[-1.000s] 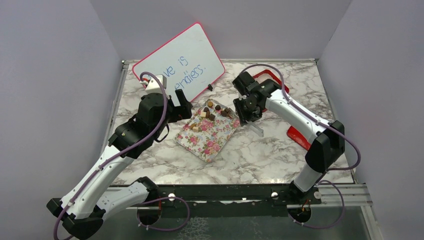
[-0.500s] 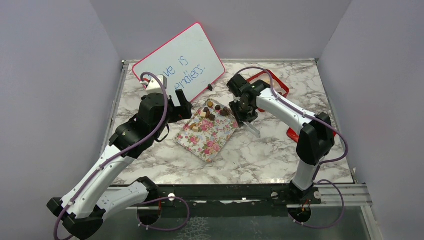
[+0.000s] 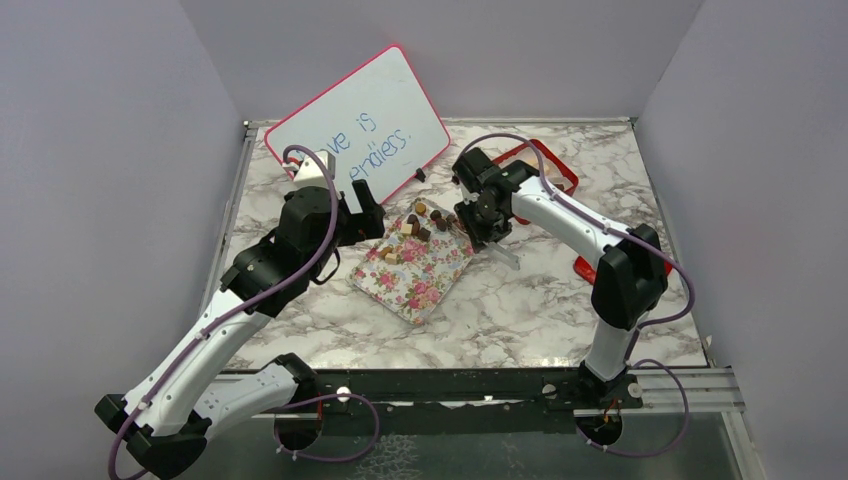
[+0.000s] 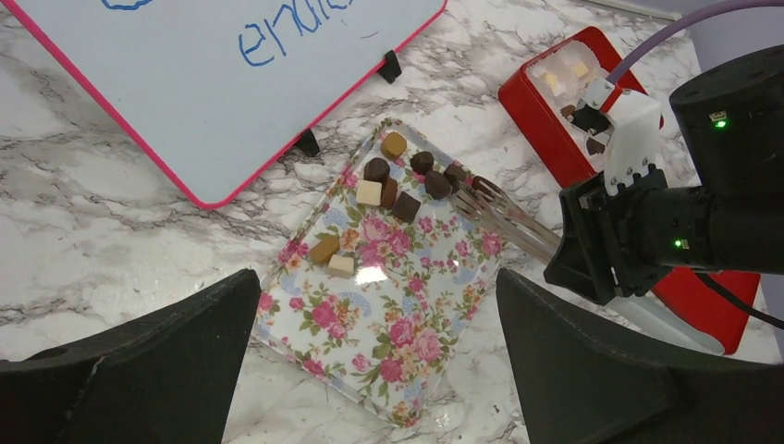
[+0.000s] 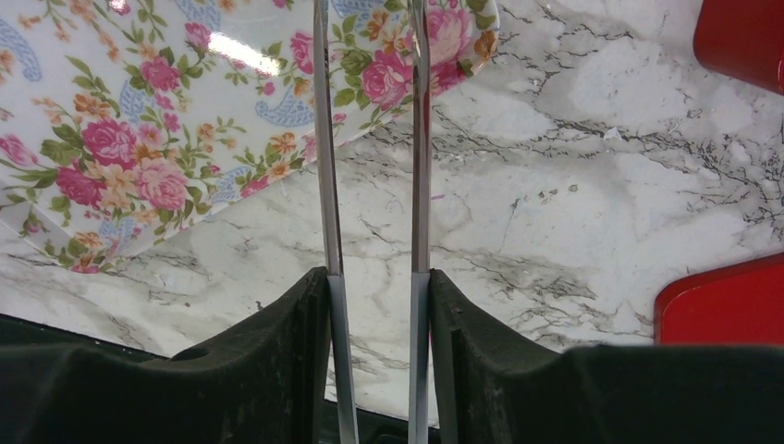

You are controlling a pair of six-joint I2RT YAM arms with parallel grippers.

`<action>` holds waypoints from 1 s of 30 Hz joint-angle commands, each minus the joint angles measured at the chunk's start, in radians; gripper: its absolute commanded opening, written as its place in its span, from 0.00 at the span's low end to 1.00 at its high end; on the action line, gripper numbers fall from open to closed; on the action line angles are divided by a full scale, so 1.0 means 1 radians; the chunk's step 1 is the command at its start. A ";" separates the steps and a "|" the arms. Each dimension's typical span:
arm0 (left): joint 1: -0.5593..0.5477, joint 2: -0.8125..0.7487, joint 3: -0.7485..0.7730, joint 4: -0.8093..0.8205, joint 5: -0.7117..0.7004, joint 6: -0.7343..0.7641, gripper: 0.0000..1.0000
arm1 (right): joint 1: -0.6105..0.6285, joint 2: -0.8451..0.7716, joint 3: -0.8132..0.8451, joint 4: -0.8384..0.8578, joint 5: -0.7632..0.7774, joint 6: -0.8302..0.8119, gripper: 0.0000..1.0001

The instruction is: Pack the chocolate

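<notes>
Grips metal tongs (image 4: 507, 215) in the right gripper (image 4: 592, 254), tips at the edge of the chocolate (image 4: 399, 180) clustered at the 12 o'clock end of the floral tray (image 4: 388, 324). Spreads the left gripper (image 4: 374, 277) wide near its 10 o'clock side. Shows more pieces in the red box (image 4: 545, 116) at 2 o'clock.

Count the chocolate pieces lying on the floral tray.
10. Eight chocolates cluster at the floral tray's far corner. A tan one and a cream one sit apart, nearer its middle. The tongs may hide another.
</notes>
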 commanded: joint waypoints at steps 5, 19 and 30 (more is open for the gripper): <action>0.005 -0.022 -0.014 0.024 -0.016 0.000 0.99 | 0.001 0.015 0.012 0.024 0.032 -0.025 0.38; 0.003 -0.002 -0.001 0.026 -0.019 0.009 0.99 | 0.000 -0.060 0.034 -0.011 0.012 0.014 0.24; 0.003 0.013 -0.001 0.031 -0.013 0.007 0.99 | -0.013 -0.106 0.150 -0.079 0.045 0.059 0.23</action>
